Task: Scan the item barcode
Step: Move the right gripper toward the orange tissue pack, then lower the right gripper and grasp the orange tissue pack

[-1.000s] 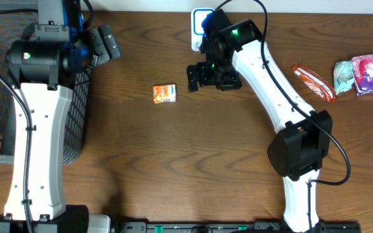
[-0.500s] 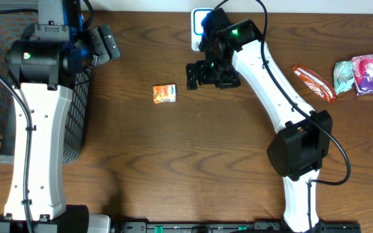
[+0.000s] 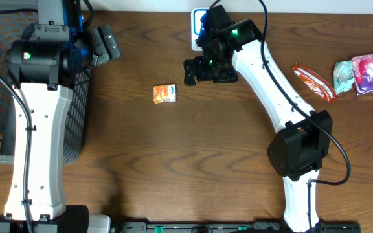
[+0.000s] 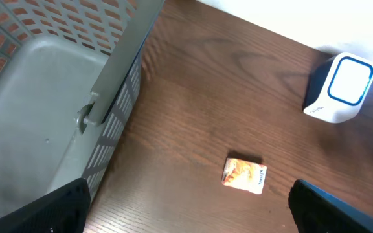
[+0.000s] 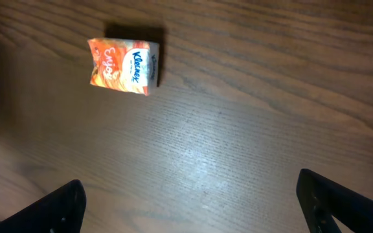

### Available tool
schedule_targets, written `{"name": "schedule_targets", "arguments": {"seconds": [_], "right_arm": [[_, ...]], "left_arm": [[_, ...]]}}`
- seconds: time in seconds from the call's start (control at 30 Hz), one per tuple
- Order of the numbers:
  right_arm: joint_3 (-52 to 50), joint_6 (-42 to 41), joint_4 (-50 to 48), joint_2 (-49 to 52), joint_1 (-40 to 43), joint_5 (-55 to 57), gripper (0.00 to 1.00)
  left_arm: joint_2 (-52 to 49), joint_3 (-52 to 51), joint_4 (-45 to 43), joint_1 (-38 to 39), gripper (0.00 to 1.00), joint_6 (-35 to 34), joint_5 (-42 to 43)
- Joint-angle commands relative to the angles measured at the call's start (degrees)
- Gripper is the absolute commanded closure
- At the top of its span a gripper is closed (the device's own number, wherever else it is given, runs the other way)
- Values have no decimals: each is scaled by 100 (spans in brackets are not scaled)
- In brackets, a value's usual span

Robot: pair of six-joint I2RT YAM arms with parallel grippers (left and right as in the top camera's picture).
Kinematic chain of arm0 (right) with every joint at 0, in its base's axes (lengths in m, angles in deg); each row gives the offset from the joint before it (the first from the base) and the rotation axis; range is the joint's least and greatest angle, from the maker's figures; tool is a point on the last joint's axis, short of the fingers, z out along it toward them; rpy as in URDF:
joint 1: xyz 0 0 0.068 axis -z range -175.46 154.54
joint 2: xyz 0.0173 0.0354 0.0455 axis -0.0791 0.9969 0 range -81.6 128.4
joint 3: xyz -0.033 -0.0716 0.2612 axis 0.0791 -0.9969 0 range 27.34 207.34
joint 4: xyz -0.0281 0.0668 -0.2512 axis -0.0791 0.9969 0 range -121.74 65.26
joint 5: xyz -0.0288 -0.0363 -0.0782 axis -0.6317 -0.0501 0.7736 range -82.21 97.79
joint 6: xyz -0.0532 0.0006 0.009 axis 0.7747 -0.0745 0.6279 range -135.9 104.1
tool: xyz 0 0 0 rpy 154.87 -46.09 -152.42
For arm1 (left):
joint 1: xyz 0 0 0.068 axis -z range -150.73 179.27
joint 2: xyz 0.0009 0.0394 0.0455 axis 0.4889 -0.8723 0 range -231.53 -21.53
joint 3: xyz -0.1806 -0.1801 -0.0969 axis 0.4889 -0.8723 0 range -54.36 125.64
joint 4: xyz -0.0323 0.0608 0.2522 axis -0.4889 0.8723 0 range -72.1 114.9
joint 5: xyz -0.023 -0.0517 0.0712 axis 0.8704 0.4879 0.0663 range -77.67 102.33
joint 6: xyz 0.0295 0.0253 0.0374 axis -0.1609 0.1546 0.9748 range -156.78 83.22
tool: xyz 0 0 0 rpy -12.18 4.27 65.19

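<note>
Near the middle of the overhead view, slightly left of center, a small orange Kleenex tissue pack (image 3: 164, 94) lies flat on the dark wooden table (image 3: 173, 168), touching nothing. Up and to its right, the right gripper (image 3: 203, 71) hangs above the wood, near the pack but not over it. From the right wrist view, its 2 fingers sit wide apart at the lower corners with only bare table between them, and the pack lies in the upper left of that frame, printed face up. No barcode can be made out on it.

At the top center stands a white scanner box (image 4: 339, 88) with a blue ring on its face, partly covered by the right arm in the overhead view.

At the upper left, the left gripper (image 3: 102, 42) is beside the rim of a grey mesh basket (image 4: 63, 97), fingers spread wide and holding nothing.

Along the right edge lie 3 snack packets: a red-orange one (image 3: 313, 82), a teal one (image 3: 344, 76) and a pink one (image 3: 372, 72).
</note>
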Motion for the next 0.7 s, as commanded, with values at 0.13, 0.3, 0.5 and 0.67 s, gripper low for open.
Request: {"name": "schedule_targets", "arguments": {"seconds": [0.13, 0.3, 0.5, 0.67], "right_arm": [[-11, 116, -24, -24, -46, 46, 1], [-11, 114, -24, -24, -81, 44, 1], [-11, 114, -70, -24, -219, 42, 1], [-11, 177, -444, -24, -452, 42, 1]], "left_arm": [[-17, 20, 17, -24, 2, -28, -33], [-17, 20, 17, -24, 2, -28, -33], [-17, 20, 17, -24, 2, -28, -33], [-17, 20, 17, -24, 2, -28, -33]]}}
